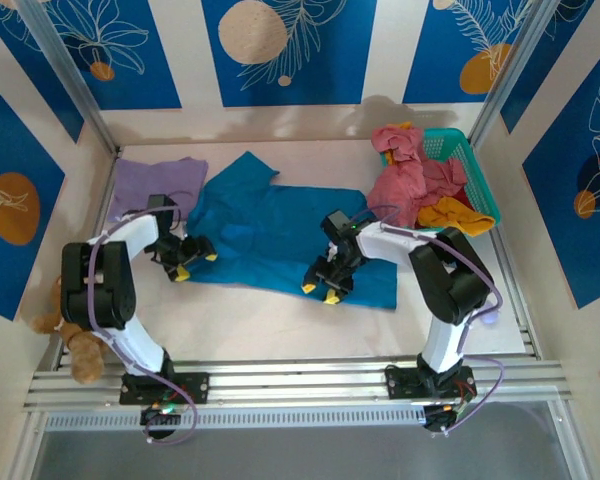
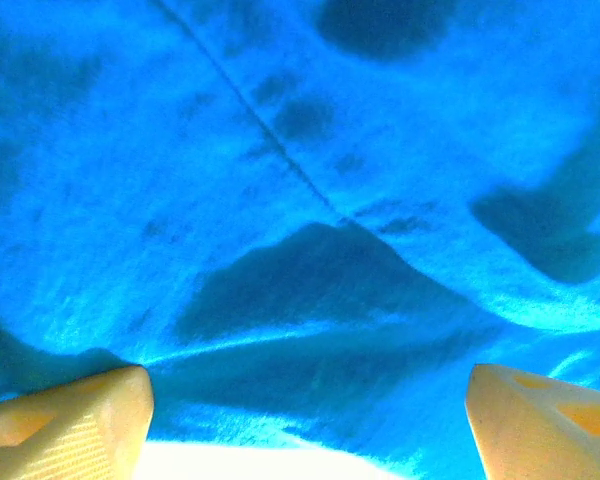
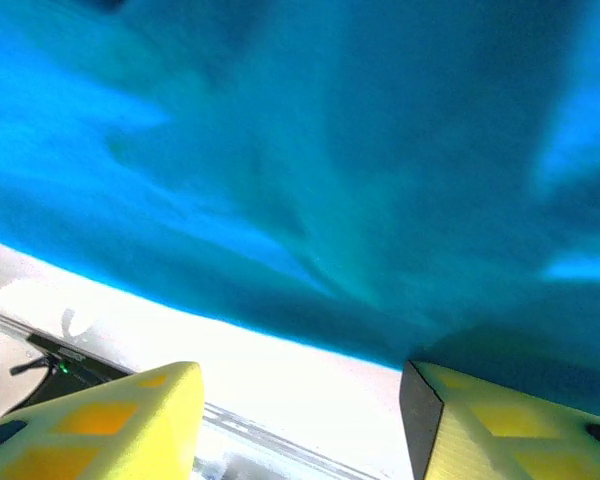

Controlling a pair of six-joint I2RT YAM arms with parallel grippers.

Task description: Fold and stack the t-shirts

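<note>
Student: top view, where does the teal t-shirt (image 1: 280,225) lie?
Tutor: spread on the table (image 1: 280,325), long axis left to right; left gripper (image 1: 195,264) at its left end, right gripper (image 1: 320,292) at its near hem
Student: left wrist view?
Tutor: fingers (image 2: 70,425) wide apart, holding nothing, cloth edge just ahead
Student: right wrist view?
Tutor: jaws parted, empty; hem ahead, bare table beneath leaves room to slide under
</note>
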